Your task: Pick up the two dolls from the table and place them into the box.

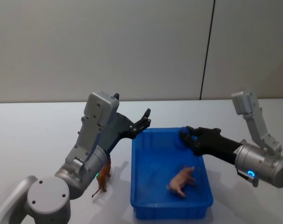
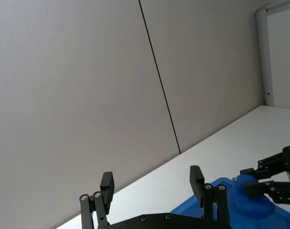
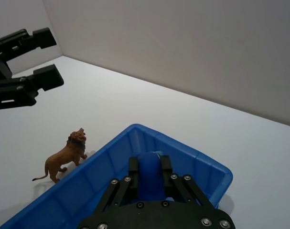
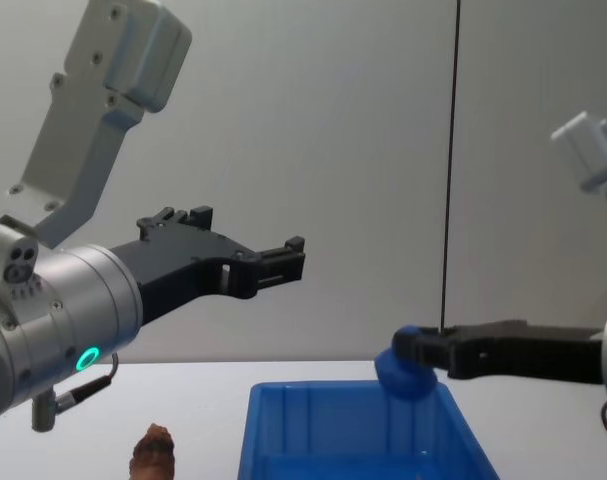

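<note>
My right gripper (image 1: pixel 184 136) is clamped on a small blue object (image 4: pixel 404 375); the pink pig doll (image 1: pixel 182 181) lies in the box (image 1: pixel 169 211) below it. My left gripper (image 1: pixel 146 117) hangs open, with the brown lion doll (image 3: pixel 63 158) on the table (image 1: pixel 38 135) below it.

Backdrop: plain pale grey wall (image 1: pixel 108 46) spans the rear of the scene | Seam: thin dark vertical line (image 1: pixel 207 51) divides the wall's panels, right of centre | Left wrist view: white door frame (image 2: pixel 263 57) stands at the wall's far end | Foreground: rounded blue lump (image 4: pixel 403 374) sits raised before the wall
</note>
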You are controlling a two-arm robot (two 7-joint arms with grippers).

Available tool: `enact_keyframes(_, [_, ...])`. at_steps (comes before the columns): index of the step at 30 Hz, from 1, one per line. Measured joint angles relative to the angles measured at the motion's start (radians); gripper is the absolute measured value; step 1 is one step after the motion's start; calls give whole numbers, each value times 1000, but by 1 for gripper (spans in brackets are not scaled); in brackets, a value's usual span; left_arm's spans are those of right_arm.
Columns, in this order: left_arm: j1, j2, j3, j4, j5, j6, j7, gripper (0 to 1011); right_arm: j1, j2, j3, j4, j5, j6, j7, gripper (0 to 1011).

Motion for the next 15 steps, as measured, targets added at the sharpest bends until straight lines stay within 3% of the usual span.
enact_keyframes(15, [0, 0, 0, 0, 0, 0, 0, 1001, -3, -2, -10, 14, 20, -33, 7, 687])
